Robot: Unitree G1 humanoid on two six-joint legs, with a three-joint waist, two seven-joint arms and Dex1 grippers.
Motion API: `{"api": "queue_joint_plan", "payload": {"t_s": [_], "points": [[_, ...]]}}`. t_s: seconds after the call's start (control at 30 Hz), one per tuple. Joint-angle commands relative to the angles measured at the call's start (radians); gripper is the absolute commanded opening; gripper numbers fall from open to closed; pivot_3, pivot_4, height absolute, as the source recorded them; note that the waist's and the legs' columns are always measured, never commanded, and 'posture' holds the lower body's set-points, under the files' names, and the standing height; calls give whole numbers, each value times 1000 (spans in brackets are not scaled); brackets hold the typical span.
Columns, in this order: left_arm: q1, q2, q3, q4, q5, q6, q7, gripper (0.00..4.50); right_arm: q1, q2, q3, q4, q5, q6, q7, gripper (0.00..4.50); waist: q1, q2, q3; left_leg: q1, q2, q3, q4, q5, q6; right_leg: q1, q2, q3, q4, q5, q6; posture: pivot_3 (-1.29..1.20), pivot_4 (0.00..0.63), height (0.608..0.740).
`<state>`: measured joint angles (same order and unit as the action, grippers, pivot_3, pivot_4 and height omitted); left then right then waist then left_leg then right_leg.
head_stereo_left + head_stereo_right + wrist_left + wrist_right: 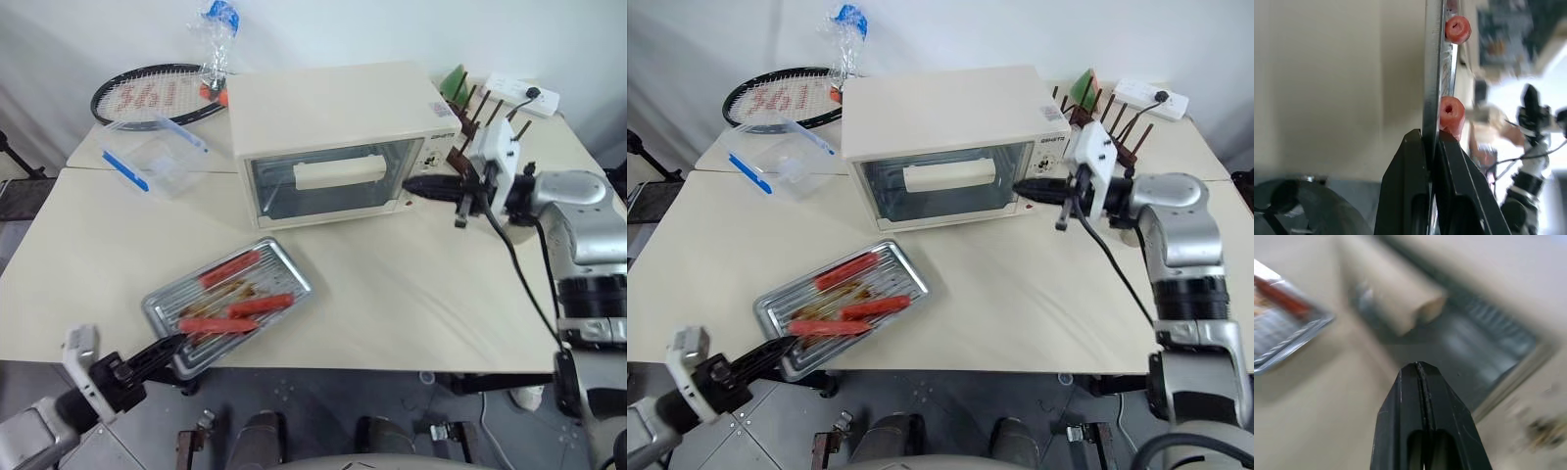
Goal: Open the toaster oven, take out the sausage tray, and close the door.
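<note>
Tray rim is being pinched between the two black fingers of my left gripper (174,345), which are closing on the thin edge at the near corner of the sausage tray (227,302); in the wrist picture the folded metal lip is running straight up from between the pads. I am gripping there, I judge, because the rim is the one part thin enough to clamp. That tray is being held just above the cream table (392,304), at about seven o'clock from the toaster oven (333,137) and well apart from it, so removal looks finished. It is a shallow silvery rectangle with rounded corners, carrying a wire rack and three glossy red-orange sausages, round in section where their cut ends are showing.

My right gripper (419,186) is pointing level toward the oven's right front corner, at three o'clock from the door (331,182), its fingers pressed tightly together with nothing between them. The door, a clear glass panel with a long cream bar handle (339,172), is appearing upright against the boxy matt body, so closing seems done or nearly so; whether the fingertips are touching the oven face I cannot tell.

At ten o'clock from the oven a clear plastic box (152,157) with blue trim is sitting, a racket (157,96) behind it.
</note>
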<state>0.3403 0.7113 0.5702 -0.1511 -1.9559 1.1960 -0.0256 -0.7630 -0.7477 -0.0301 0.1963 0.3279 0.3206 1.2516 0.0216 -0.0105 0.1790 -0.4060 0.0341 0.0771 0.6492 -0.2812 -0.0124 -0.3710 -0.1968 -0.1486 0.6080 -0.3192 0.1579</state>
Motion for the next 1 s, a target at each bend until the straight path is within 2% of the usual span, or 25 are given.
{"api": "queue_joint_plan", "payload": {"t_s": [0.03,0.2,0.43,0.6,0.77,1.0], "points": [[-88,56,-80,51,-16,42,-37,0,76,-86,-29,-152,44,58,43,26,-4,0,0,0,0,1,0,0,0,-1,0,1,0,0,0,0,150,740],[-303,109,-248,178,-16,108,-55,0,207,-164,-67,-307,87,123,43,26,-3,1,0,1,1,6,-1,0,0,-5,1,5,2,0,0,0,150,740],[-597,89,-450,387,40,172,-64,0,306,-178,-119,-421,123,180,-36,26,1,0,0,3,1,10,-1,0,1,-6,1,11,2,0,1,0,150,740],[-814,8,-538,528,267,245,-174,0,372,-188,-168,-498,148,224,-89,26,14,0,0,3,0,12,1,0,1,-5,1,12,3,1,2,0,150,740],[-934,-53,-583,590,493,279,-316,0,410,-192,-194,-540,168,248,-125,26,41,1,0,3,-1,12,4,0,3,-4,1,13,3,2,3,0,150,740],[-1026,-114,-649,638,761,277,-515,0,419,-192,-189,-550,179,251,-154,26,58,1,0,3,-1,12,7,0,4,-3,0,14,3,3,4,0,150,740]]}}
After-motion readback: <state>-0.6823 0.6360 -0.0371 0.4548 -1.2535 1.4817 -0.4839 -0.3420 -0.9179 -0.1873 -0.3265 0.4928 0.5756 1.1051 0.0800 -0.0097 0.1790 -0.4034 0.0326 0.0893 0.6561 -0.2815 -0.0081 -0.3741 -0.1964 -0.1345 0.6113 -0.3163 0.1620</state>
